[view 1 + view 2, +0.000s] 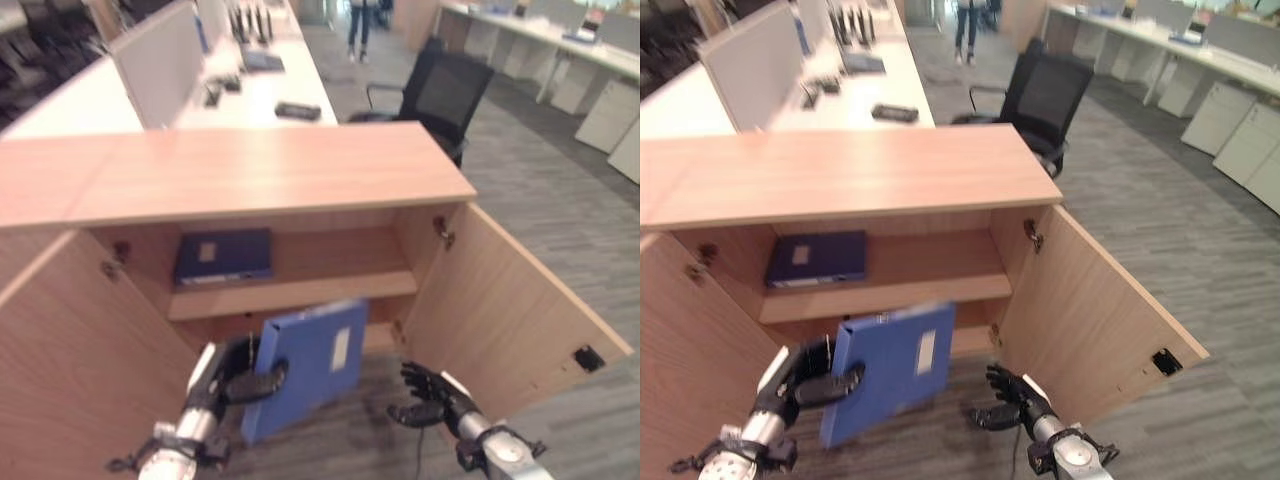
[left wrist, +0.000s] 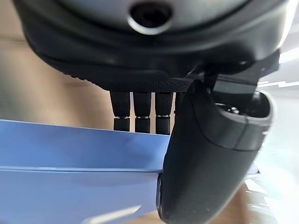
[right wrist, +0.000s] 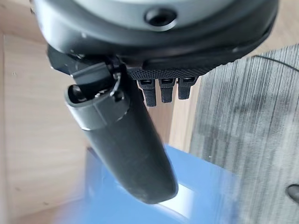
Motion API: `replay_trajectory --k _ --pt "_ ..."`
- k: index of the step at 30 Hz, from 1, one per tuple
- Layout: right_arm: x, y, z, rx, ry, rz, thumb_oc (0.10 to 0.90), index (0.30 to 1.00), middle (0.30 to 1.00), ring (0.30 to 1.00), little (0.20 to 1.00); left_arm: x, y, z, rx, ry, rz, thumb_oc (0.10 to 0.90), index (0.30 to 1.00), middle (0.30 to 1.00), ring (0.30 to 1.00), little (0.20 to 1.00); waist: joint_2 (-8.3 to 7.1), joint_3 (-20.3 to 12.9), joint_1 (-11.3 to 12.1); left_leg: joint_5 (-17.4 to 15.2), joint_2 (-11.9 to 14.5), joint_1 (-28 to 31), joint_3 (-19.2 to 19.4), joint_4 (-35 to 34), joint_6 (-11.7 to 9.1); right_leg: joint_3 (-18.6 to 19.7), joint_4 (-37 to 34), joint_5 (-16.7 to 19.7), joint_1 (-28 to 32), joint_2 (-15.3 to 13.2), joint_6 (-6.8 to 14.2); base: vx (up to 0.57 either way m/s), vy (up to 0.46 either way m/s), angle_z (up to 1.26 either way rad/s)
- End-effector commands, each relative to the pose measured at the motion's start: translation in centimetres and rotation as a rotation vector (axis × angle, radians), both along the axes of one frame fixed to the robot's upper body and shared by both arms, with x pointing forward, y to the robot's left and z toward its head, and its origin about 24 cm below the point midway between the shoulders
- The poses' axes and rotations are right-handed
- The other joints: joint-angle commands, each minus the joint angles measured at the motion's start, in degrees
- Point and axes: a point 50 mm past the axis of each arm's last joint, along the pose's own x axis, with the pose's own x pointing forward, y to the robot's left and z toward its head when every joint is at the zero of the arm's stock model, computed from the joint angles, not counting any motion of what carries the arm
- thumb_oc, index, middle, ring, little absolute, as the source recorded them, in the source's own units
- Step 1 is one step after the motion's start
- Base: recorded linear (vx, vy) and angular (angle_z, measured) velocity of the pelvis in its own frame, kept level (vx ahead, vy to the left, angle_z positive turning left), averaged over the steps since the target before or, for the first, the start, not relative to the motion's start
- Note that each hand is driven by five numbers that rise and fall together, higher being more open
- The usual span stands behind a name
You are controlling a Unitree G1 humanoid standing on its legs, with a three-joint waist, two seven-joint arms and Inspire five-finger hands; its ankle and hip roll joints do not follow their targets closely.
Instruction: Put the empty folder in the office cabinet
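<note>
Left hand (image 1: 240, 380) grips the light blue folder (image 1: 305, 362), fingers behind it and thumb across the front face near its left edge. The left wrist view confirms: thumb (image 2: 210, 154) lies over the folder (image 2: 79, 172), fingers (image 2: 142, 112) curl behind it. The folder is held upright, tilted a bit, in the air in front of the open cabinet (image 1: 260, 175), level with the lower compartment and below the shelf (image 1: 290, 292). It is not inside.

Right hand (image 1: 425, 395) is low, to the right of the folder and apart from it, in front of the right door (image 1: 500, 310). Fingers loosely spread and slightly bent, holding nothing. The right wrist view shows its thumb (image 3: 126, 149) straight, with the folder (image 3: 196, 186) beyond it.

Both cabinet doors are swung open; the left door (image 1: 70, 360) is on the near left. A dark blue folder (image 1: 225, 256) lies flat on the shelf, towards its left side, with a pale label on top.

Behind the cabinet: a white tabletop (image 1: 250, 85) with small dark items and a grey divider panel (image 1: 160, 60). A black office chair (image 1: 435, 95) stands on the grey carpet right of it. A person's legs (image 1: 358, 30) are at the far end of the aisle.
</note>
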Motion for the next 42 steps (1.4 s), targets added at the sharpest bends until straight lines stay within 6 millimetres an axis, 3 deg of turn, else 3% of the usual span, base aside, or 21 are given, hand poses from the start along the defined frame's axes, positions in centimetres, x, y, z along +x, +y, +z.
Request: replay_trajectory --k 1,6,7,9,11,15,17,21,24,29,33,42 --pt "4.4 -0.1 6.4 0.056 -0.342 0.031 0.8 0.9 0.9 0.9 0.9 4.4 0.4 8.2 -0.01 -0.477 -0.066 0.4 0.3 0.3 0.3 0.3 -1.35 -3.0 1.7 -6.7 -1.1 2.1 -0.9 -0.5 0.8 -1.7 0.3 -2.1 2.1 -2.4 4.0 0.0 0.004 0.1" --pt "5.0 -1.1 9.3 -0.007 -0.473 0.02 0.8 0.9 0.9 0.9 0.9 4.2 0.9 8.7 -0.019 -0.49 -0.073 0.4 0.3 0.3 0.3 0.3 -1.16 -3.1 1.7 -6.8 -1.2 2.1 -1.0 -0.5 0.9 -1.7 0.3 -2.1 2.0 -2.4 4.1 0.0 0.01 0.07" --pt "5.4 -1.6 11.1 -0.043 -0.55 0.014 0.8 0.9 0.9 0.9 0.9 4.2 1.4 9.3 0.016 -0.507 -0.085 0.4 0.3 0.3 0.3 0.3 -1.02 -3.2 1.7 -6.9 -1.1 2.1 -0.9 -0.5 0.9 -1.6 0.3 -2.1 2.0 -2.5 4.1 0.0 0.0 0.0" --pt "5.6 -1.8 11.9 -0.046 -0.588 0.005 0.8 0.9 0.9 0.9 0.9 4.1 1.7 9.7 0.052 -0.512 -0.097 0.4 0.3 0.3 0.3 0.3 -0.97 -3.2 1.7 -6.9 -1.1 2.2 -0.9 -0.5 0.9 -1.5 0.3 -2.2 2.0 -2.5 4.1 0.0 0.0 0.0" --pt "5.9 -2.2 14.1 -0.066 -0.682 0.005 0.8 0.9 0.9 0.9 0.9 4.0 2.6 10.3 0.185 -0.507 -0.121 0.4 0.3 0.3 0.3 0.3 -0.91 -3.3 1.8 -7.0 -1.1 2.2 -0.9 -0.5 0.9 -1.4 0.3 -2.2 2.1 -2.6 4.0 0.0 0.0 0.0" --pt "6.3 -1.7 15.3 -0.086 -0.725 0.05 0.8 0.9 0.9 0.9 0.9 4.4 3.1 10.8 0.31 -0.507 -0.156 0.4 0.3 0.3 0.3 0.3 -1.05 -3.2 2.2 -7.1 -1.1 2.3 -0.8 -0.5 0.9 -1.4 0.3 -2.3 2.1 -2.6 4.0 0.0 -0.002 -0.04" --pt "6.5 -0.8 15.9 -0.151 -0.728 0.164 0.8 0.9 0.9 0.9 0.9 5.2 2.7 12.3 0.388 -0.553 -0.249 0.4 0.3 0.3 0.3 0.3 -1.21 -3.5 2.4 -7.0 -1.1 2.4 -0.7 -0.5 0.8 -1.5 0.3 -2.3 2.2 -2.5 4.0 -0.01 -0.008 -0.08" --pt "7.7 0.3 16.5 -0.304 -0.725 0.306 0.8 0.9 0.9 0.9 0.9 6.2 1.5 14.5 0.438 -0.627 -0.387 0.4 0.3 0.3 0.3 0.3 -1.16 -3.7 2.8 -7.0 -1.0 2.4 -0.6 -0.5 0.6 -1.5 0.3 -2.3 2.3 -2.5 4.1 0.0 -0.002 -0.01" --pt "8.4 0.8 16.9 -0.311 -0.726 0.352 0.8 0.9 0.9 0.9 0.9 6.8 0.9 15.7 0.449 -0.659 -0.468 0.4 0.3 0.3 0.3 0.3 -1.15 -3.9 2.9 -6.9 -1.0 2.5 -0.6 -0.5 0.5 -1.4 0.3 -2.2 2.3 -2.5 4.2 0.0 0.0 0.0" --pt "11.0 3.3 18.3 -0.456 -0.73 0.563 0.8 0.9 0.9 0.9 0.9 7.9 -1.6 18.7 0.434 -0.737 -0.718 0.4 0.3 0.3 0.3 0.3 -1.26 -4.5 3.9 -6.6 -1.0 2.8 -0.6 -0.5 0.2 -1.2 0.3 -2.1 2.5 -2.4 4.2 0.0 0.0 0.0" --pt "11.8 5.1 18.2 -0.446 -0.714 0.662 0.8 0.9 0.9 0.9 0.9 8.0 -2.6 19.4 0.405 -0.764 -0.782 0.4 0.3 0.3 0.3 0.3 -1.31 -4.5 4.2 -6.5 -1.0 3.0 -0.7 -0.5 0.1 -1.3 0.3 -2.1 2.8 -2.3 4.2 0.0 0.0 0.0" --pt "12.4 10.5 17.4 -0.247 -0.701 0.777 0.8 0.9 0.9 0.9 0.9 8.9 -5.5 20.9 0.331 -0.888 -0.89 0.4 0.3 0.3 0.3 0.3 -1.28 -4.7 5.0 -6.4 -0.9 3.5 -0.9 -0.5 -0.1 -1.2 0.3 -2.4 3.2 -2.2 4.0 0.0 -0.003 0.01"
